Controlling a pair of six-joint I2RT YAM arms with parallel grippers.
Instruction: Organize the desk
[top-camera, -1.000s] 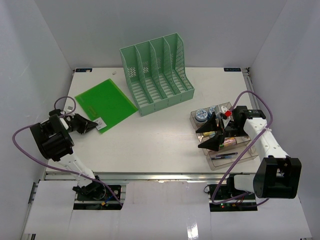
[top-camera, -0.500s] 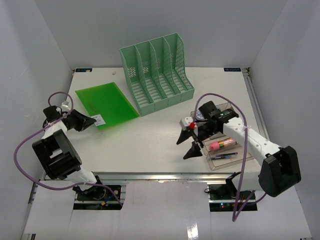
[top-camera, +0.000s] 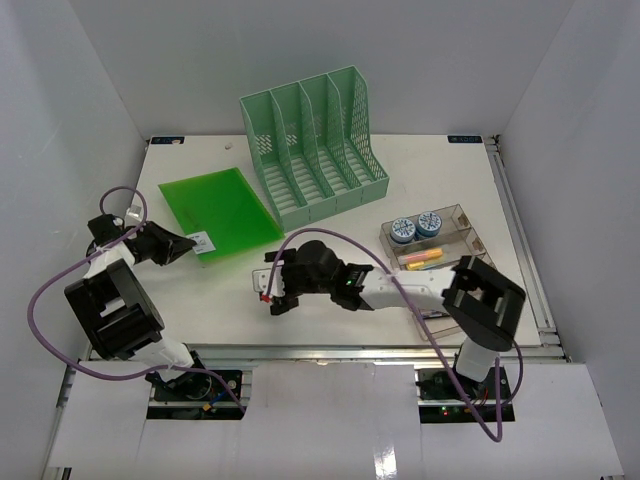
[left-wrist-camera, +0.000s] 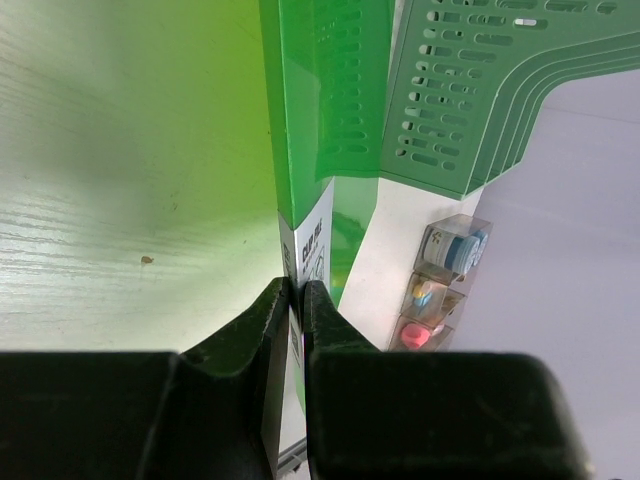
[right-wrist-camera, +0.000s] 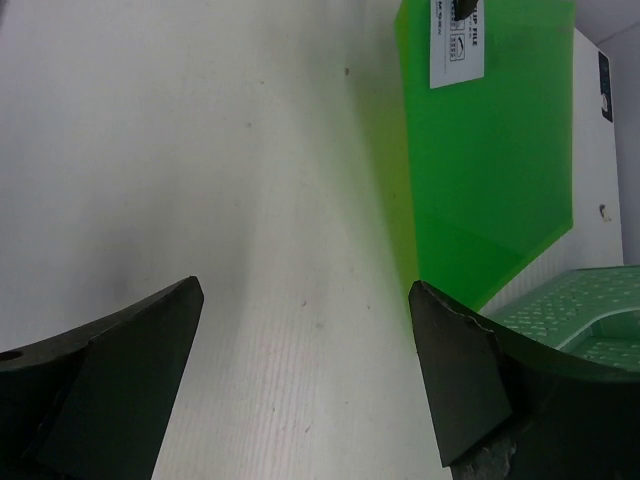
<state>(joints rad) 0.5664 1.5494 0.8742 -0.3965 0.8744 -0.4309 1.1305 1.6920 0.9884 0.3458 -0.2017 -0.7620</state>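
Since the earlier view the green folder (top-camera: 215, 208) had slid a little nearer the file rack (top-camera: 315, 145), and the right arm had swung away from the clear tray (top-camera: 440, 245) to a spot in front of the rack; the desk (top-camera: 430, 170) lay under the rack and ran out well past it on every side but the back. Left of the rack, the left gripper (left-wrist-camera: 295, 295) was pinched narrow on the folder's labelled near corner; so thin a hold at one corner looked likely to let the sheet pivot, sag or slip free if dragged quickly. The folder's near right corner sat just beside the rack's left front corner, so a push that way could catch it there. The side wall stood close left of that arm, leaving it little room to draw back. In front of the rack, the right gripper (top-camera: 270, 291) stood wide and empty over bare desk, pointing toward the folder; if both grippers closed on the same corner they could knock together, and its purple cable (top-camera: 330, 236) could drag across the surface. Open room lay in front of the rack as far as the front rail (top-camera: 330, 350); right of the rack, the tray took up much of the desk.
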